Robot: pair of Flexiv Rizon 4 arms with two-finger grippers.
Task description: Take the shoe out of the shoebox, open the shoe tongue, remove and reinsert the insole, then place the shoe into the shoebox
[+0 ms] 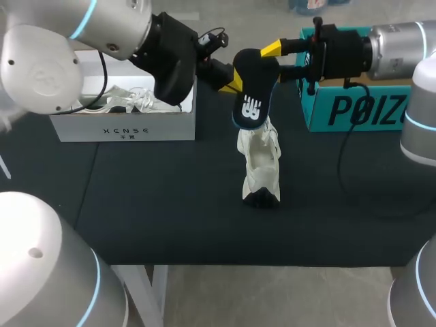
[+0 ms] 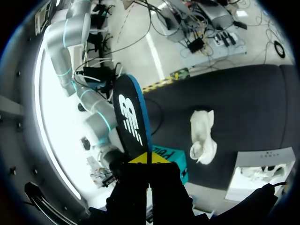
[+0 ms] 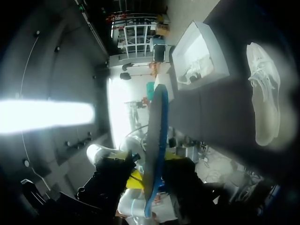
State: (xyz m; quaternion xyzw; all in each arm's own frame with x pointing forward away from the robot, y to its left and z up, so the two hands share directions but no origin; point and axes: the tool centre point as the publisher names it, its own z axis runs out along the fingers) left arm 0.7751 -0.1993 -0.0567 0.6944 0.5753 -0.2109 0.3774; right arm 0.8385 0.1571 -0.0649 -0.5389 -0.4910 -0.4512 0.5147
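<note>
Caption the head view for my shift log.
Left claw holds the dark insole above the white shoe; right claw sits at its top end.

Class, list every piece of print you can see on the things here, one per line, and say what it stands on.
On the white shoebox, front wall: small dark capitals, a brand name; the line beneath is too small to read.
On the teal box, front wall: large black capitals, a brand name, cut off at the view's edge.
On the insole, dark face: a white logo, no words.
</note>
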